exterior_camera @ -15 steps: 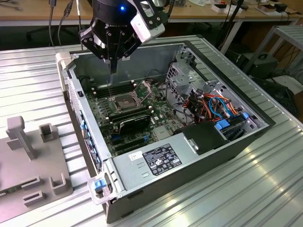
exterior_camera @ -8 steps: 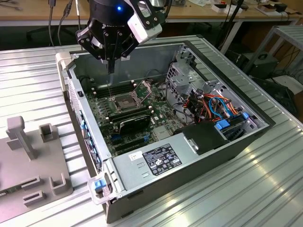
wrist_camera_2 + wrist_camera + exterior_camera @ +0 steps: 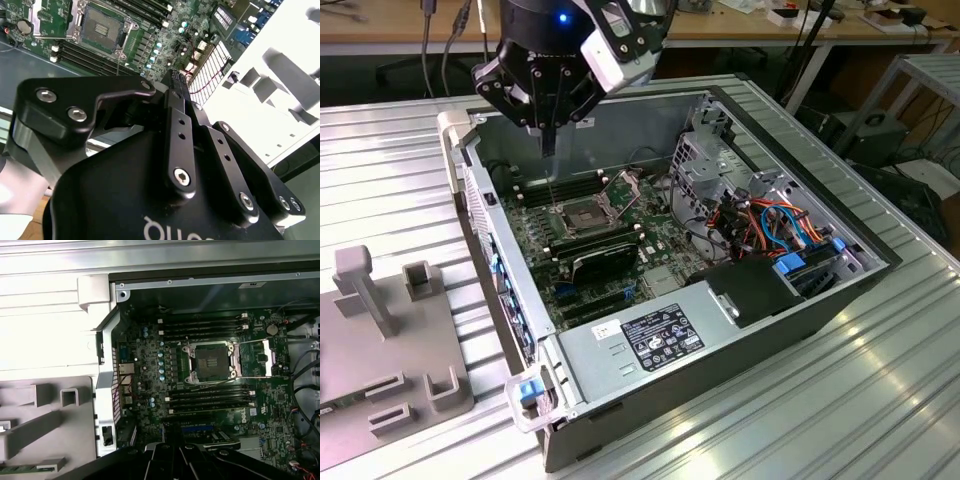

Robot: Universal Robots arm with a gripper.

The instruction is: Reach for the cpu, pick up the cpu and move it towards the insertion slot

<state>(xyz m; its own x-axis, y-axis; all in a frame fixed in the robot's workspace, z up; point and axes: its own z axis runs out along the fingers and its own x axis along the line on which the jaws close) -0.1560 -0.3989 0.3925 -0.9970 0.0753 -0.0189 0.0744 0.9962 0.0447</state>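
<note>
**Gripper over the slot; cpu not located**

Exterior view: the gripper [image 3: 550, 148] hangs above the insertion slot [image 3: 582, 213], inside the open computer case [image 3: 740, 365]. The jaws are drawn together to a narrow tip. They pinch nothing.

Second wrist view: the gripper [image 3: 172, 77] is apart from the insertion slot [image 3: 100, 27], whose centre is dark and bare.

First wrist view: the insertion slot [image 3: 212, 362] sits between two banks of memory slots [image 3: 207, 400]. It is square, with no long axis.

Judgement: the approach to the slot looks far along, but the jaws are empty. I cannot tell the cpu's place or heading.
</note>
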